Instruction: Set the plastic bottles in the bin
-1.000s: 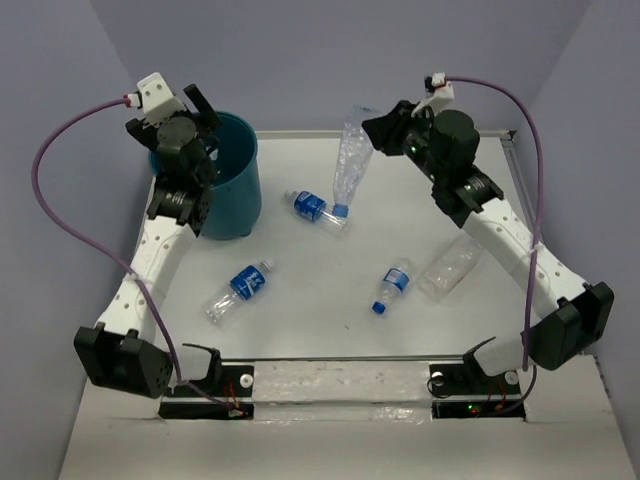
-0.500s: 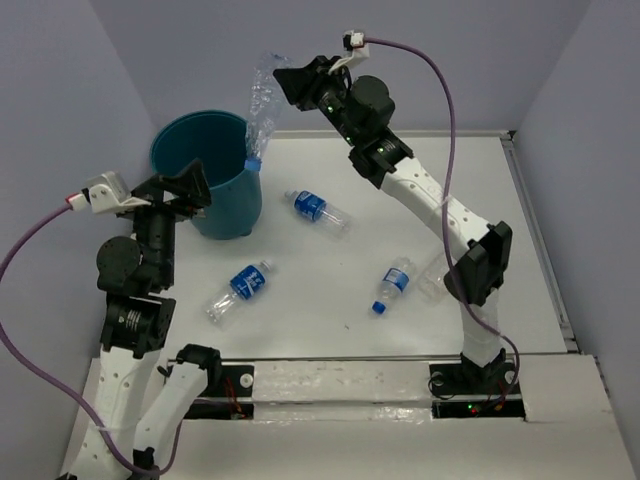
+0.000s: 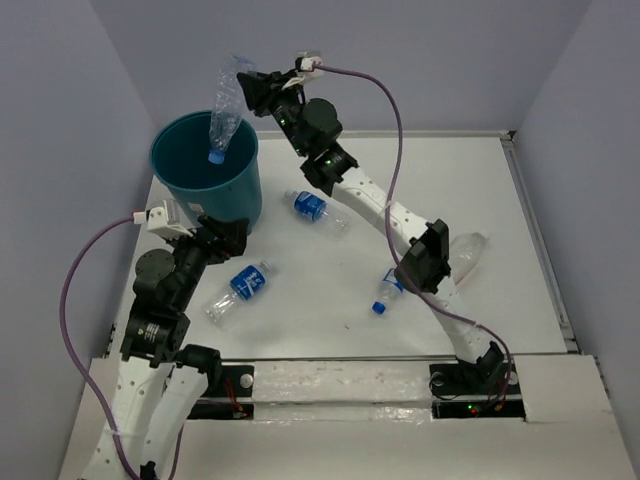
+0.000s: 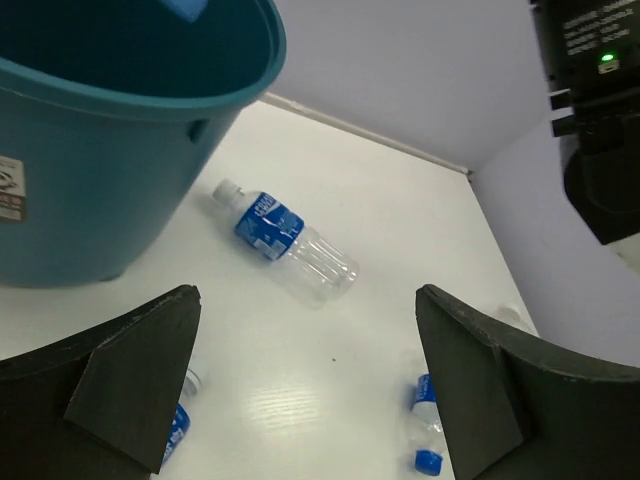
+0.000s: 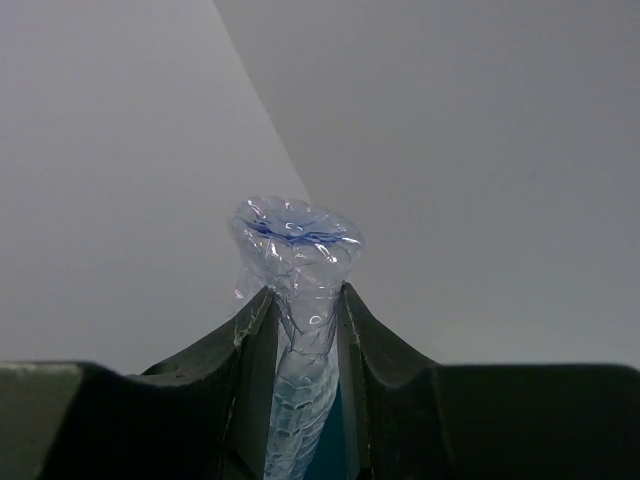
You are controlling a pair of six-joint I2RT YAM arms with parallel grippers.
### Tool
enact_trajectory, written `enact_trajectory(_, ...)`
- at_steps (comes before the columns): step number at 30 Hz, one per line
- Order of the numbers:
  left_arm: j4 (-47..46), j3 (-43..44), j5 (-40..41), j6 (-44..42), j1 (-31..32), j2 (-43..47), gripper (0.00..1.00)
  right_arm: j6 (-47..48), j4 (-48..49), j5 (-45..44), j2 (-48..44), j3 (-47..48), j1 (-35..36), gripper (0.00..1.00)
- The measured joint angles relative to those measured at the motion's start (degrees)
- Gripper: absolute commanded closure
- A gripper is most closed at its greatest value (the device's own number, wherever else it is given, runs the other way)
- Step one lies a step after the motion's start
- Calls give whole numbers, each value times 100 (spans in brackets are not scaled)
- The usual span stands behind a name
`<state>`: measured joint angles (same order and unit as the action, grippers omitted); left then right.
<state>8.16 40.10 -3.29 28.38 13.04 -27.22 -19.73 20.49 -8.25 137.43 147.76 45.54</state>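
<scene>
Partly hidden bottle [image 5: 297, 250], bin [image 4: 90, 180] cropped

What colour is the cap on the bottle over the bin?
Blue; the cap of the bottle shows best in the top view.

Lab booth: grey walls [image 3: 450, 60], white table [image 3: 320, 295]

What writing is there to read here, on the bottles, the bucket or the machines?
No text is legible.
Label on the far lying bottle, beside the bin: white letters on blue, blurred.
Labels on the near-left bottle and near-right bottle: too small.
The sticker on the bin: a mark and red print, too small.
White print on the black arm housing: too small.
</scene>
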Motion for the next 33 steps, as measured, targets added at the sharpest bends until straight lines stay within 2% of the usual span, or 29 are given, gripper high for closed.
enact_trajectory(2,4,-98,-190,142,0,15,1,236,9,-13,184,31,116,77)
enact_trajectory(4,17,-199,-354,258,4,15,1,518,-11,4,289,-74,256,57)
enact_trajectory(5,20,-221,-389,289,4,15,1,664,-44,33,286,-212,326,37)
enact_trajectory(8,-50,-306,-538,404,4,-9,1,905,-74,90,256,-468,452,22)
enact_trajectory(14,-540,-328,-973,734,184,-763,1,1261,-409,107,-221,-815,511,22)
enact_trajectory(18,-741,-186,-553,876,1058,-1561,1,1471,-568,-114,-1679,-2253,391,24)
enact_trajectory(19,-752,-79,-299,903,1445,-1843,1,1499,-599,-131,-2435,-3014,310,24)
enact_trajectory(23,-1019,452,407,986,2271,-2918,1,1408,-501,-258,-4975,-5368,-225,24)
enact_trajectory(28,-1513,1117,1440,1185,2516,-4411,1,1172,-516,-678,-7182,-7628,-581,22)
enact_trajectory(33,-1541,1849,2258,1543,2496,-5904,1,756,-1231,-863,-8373,-9383,-557,15)
